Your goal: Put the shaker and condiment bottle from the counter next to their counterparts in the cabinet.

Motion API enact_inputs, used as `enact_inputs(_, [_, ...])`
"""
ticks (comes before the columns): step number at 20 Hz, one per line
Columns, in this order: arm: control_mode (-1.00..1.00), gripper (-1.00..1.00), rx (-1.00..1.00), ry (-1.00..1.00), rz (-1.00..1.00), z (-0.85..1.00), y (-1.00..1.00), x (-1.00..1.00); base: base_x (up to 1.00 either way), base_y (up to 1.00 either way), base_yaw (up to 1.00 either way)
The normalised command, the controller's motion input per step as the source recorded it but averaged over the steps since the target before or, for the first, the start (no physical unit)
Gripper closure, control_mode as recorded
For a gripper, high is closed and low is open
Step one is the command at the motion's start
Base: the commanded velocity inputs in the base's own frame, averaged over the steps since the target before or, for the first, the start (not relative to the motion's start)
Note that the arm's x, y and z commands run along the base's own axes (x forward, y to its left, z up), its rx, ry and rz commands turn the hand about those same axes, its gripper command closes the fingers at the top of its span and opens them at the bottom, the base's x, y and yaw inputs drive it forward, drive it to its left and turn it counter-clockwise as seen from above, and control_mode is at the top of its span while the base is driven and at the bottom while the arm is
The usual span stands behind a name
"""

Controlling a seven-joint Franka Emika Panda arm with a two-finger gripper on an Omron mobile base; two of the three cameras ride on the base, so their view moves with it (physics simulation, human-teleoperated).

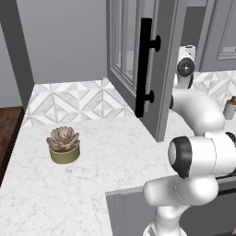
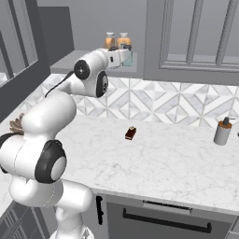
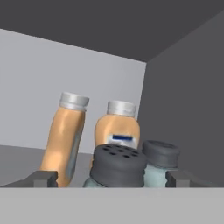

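Two dark-capped teal shakers (image 3: 119, 168) and two orange, pale-capped condiment bottles (image 3: 117, 131) stand inside the cabinet (image 3: 183, 100) — both bottles upright.

We can read no text, brand or number anywhere; the right orange bottle (image 3: 117, 131) bears only a blank blue-and-white label.

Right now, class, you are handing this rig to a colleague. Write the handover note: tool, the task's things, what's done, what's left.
Tool open inside the cabinet, fingertips either side of the near shaker, apart from it.
A second shaker stands just behind, with two upright orange bottles further back.
Apparently done: both items shelved beside their counterparts.
Left: back the arm out.
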Motion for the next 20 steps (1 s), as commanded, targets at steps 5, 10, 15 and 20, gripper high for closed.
enact_inputs(5, [-1.0, -1.0, 0.0, -0.14, 0.0, 0.0, 0.0, -0.54, 0.0, 0.0, 0.0])
enact_inputs(10, [-1.0, -1.0, 0.04, -0.15, 0.0, 0.0, -0.09, -0.82, 0.0, 0.0, 0.0])
enact_inputs(15, [-1.0, -1.0, 0.04, -0.11, 0.0, 0.0, -0.12, -0.82, 0.0, 0.0, 0.0])
enact_inputs(20, [-1.0, -1.0, 0.0, -0.1, 0.02, -0.25, -0.08, -0.98, 0.0, 0.0, 0.0])
